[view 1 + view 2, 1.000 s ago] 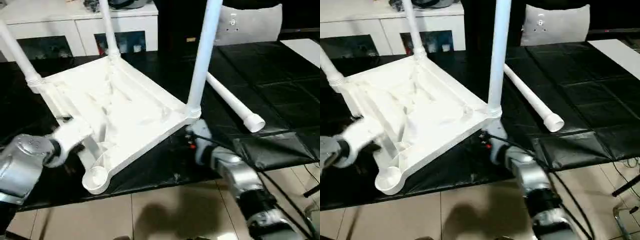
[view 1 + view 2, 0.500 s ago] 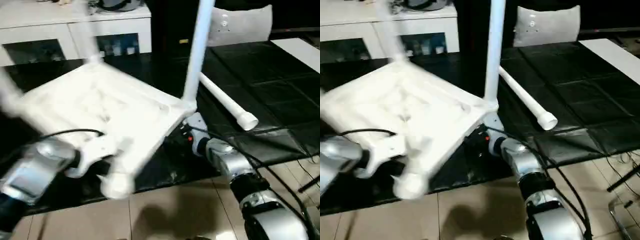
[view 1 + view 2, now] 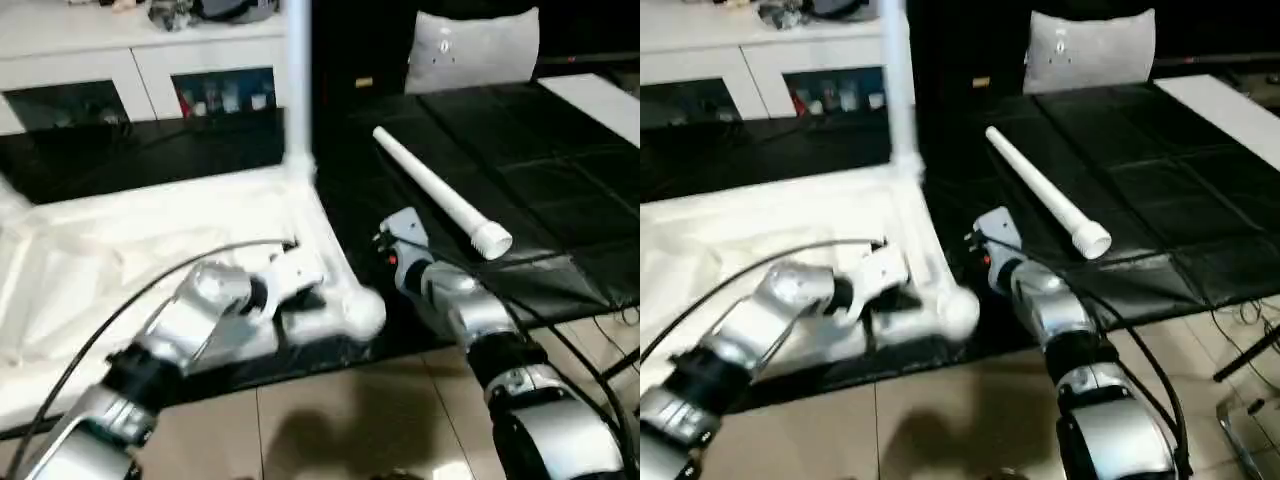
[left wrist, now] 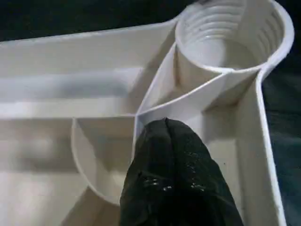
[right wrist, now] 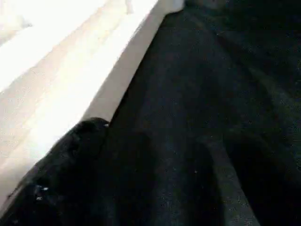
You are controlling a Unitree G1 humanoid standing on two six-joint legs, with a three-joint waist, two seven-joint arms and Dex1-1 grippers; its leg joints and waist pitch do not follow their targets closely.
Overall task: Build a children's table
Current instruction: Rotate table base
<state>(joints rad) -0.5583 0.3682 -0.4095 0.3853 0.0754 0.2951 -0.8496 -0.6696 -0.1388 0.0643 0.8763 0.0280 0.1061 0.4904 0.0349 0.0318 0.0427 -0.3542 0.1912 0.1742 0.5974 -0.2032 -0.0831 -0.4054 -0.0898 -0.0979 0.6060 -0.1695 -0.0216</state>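
The tabletop (image 3: 150, 260) is lying upside down on the black mat (image 3: 560, 190), its ribbed underside facing up and its near edge running along the mat's front border above the tiled floor (image 3: 340, 420). One leg (image 3: 297, 80) is standing upright in the far right corner socket. The near right corner socket (image 4: 230, 37) is standing empty (its threaded inner wall is showing clearly in the left wrist view). A loose leg (image 3: 440, 195) is lying flat on the mat to the right of the tabletop, well apart from it, flared end toward the robot.

The left gripper (image 3: 300, 285) is sitting at the tabletop's near right corner, just beside the empty socket. In the left wrist view a black finger (image 4: 174, 179) is resting against a rib junction of the underside; the fingers are closed.

The right gripper (image 3: 400, 235) is hovering low over the mat just beside the tabletop's right edge. Its fingers are open.

A white glass-door cabinet (image 3: 150, 70) and a grey cushion (image 3: 470, 45) are standing behind the mat.
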